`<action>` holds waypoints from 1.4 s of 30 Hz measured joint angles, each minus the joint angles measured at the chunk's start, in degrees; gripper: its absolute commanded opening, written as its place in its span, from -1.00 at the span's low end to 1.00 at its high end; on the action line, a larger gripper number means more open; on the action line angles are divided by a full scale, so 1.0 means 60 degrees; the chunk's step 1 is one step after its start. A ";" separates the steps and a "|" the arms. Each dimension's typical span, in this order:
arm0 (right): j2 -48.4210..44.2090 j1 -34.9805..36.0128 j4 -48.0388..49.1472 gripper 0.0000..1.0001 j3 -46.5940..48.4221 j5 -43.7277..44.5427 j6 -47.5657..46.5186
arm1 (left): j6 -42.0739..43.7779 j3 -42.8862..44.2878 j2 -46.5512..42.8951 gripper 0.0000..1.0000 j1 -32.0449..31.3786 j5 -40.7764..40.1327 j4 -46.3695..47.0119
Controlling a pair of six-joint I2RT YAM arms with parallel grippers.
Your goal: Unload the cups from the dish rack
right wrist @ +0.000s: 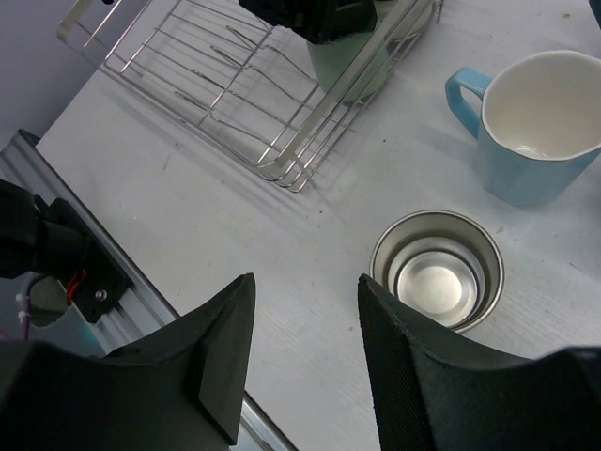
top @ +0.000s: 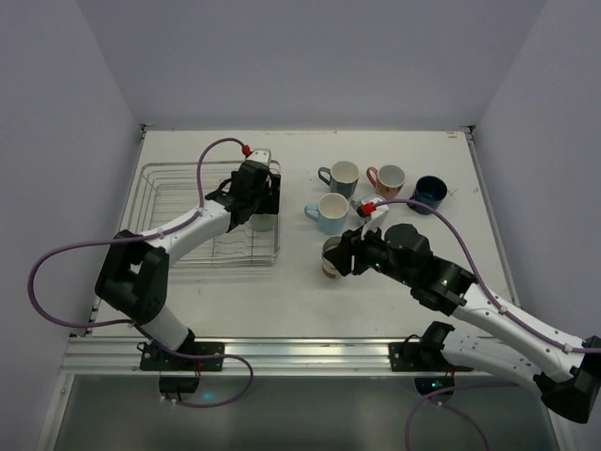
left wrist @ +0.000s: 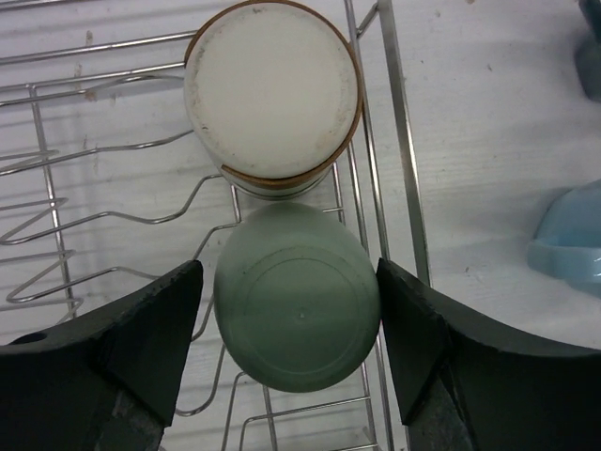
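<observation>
**Unloading at the dish rack's right edge.** The left gripper (left wrist: 289,263) stood over the inverted pale green tumbler (left wrist: 298,301) in the dish rack (top: 169,193); its jaws were partly open and bracketed the handleless walls, presumably for a lift; contact could not be told. The beige tumbler (left wrist: 272,94) sat just beside. The right gripper (right wrist: 305,291) hung open and empty beside a metallic cup (right wrist: 437,272) and the light blue mug (right wrist: 535,122). Only the top view showed the grey-teal mug (top: 340,176), salmon mug (top: 388,178) and navy mug (top: 428,193) upright toward the far edge of the surface (top: 282,301); only the left wrist view showed the jaws' fit.
</observation>
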 measured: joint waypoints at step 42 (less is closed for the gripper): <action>0.1217 -0.0007 0.6510 -0.39 -0.0699 -0.2430 0.3075 | -0.6524 -0.5431 -0.8171 -0.08 0.0058 0.7136 0.6681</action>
